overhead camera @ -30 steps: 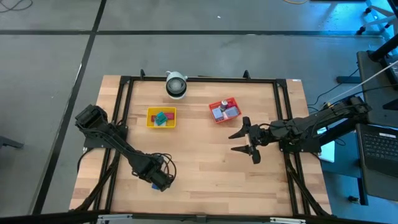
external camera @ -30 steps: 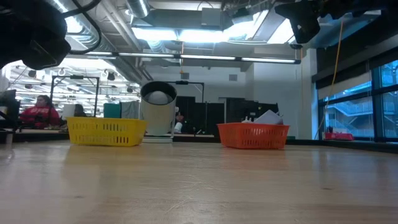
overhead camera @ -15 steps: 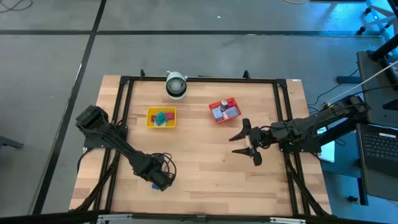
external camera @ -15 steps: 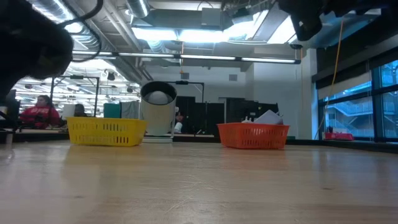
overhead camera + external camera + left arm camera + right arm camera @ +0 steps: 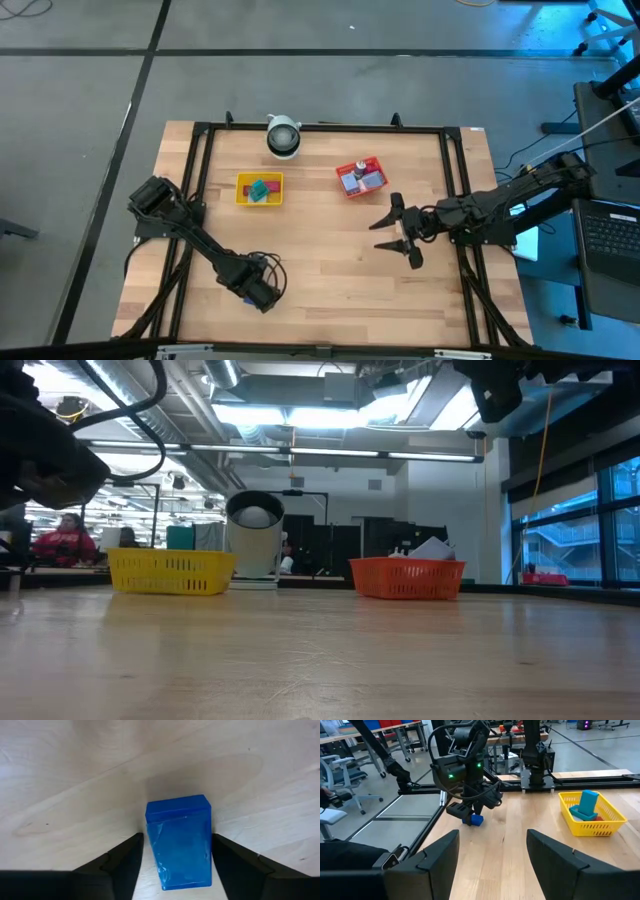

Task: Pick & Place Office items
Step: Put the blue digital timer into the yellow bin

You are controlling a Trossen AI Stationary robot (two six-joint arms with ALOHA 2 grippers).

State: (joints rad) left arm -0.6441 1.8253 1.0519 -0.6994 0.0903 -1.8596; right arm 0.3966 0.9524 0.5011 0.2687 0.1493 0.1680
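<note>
Worktop (image 5: 330, 270) of pale wood carries a yellow tray (image 5: 259, 189) and a red tray (image 5: 360, 178), each with small pieces inside. Well away from the yellow tray, toward the near edge, the left pincer (image 5: 175, 870) stands low over a blue block (image 5: 179, 842), its fingers (image 5: 122, 862) apart on either side; whether they touch it is hard to tell. The right pincer (image 5: 397, 232) hangs just beside the red tray, fingers spread, holding nothing.

Left gripper (image 5: 262, 296) low on table (image 5: 330, 270); right gripper (image 5: 392, 236) open.
</note>
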